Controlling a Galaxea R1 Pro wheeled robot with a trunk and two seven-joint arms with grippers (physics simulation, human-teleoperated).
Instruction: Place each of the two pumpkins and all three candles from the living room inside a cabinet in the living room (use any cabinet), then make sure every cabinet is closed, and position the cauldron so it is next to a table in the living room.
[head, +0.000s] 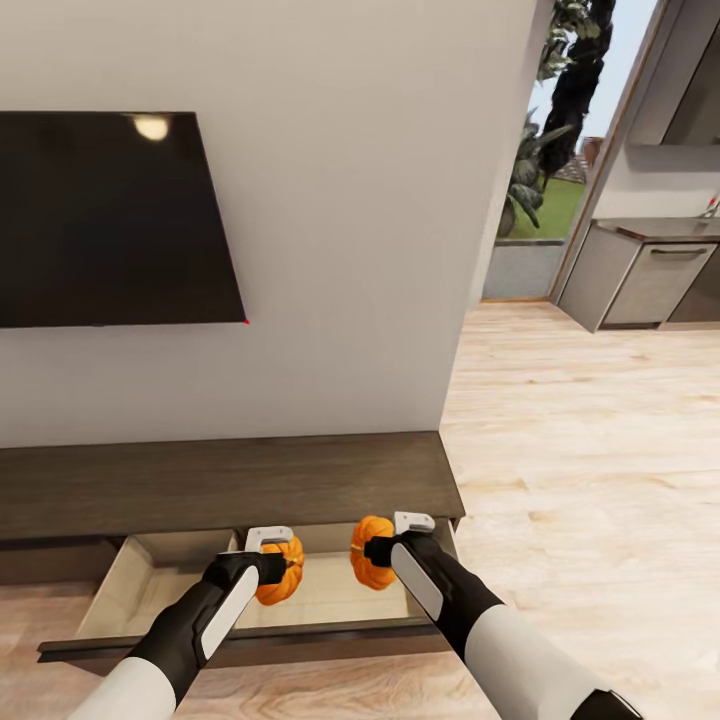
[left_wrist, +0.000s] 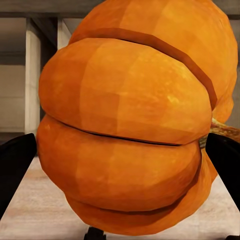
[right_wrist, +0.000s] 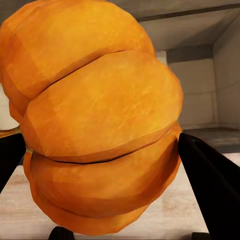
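From the head camera, the low, long dark-brown wooden cabinet stands against the white wall beneath a black wall-mounted television screen, and its pale-lined drawer is pulled open toward the robot, its floor bare. Over that open drawer hang two small bright-orange ribbed pumpkins — the left pumpkin pinched in the left gripper, the right pumpkin pinched in the right gripper — side by side with a gap between them, neither resting on the drawer floor. Light wooden floor spreads to the right toward grey kitchen units. In the left wrist camera the left pumpkin looms close, its fat glossy segments divided by dark grooves, a bit of tan stem at one edge; the black fingers press against both of its flanks. In the right wrist camera the right pumpkin looks much the same, its ribs slanted, clamped between black fingers, with the drawer's pale interior walls behind it.
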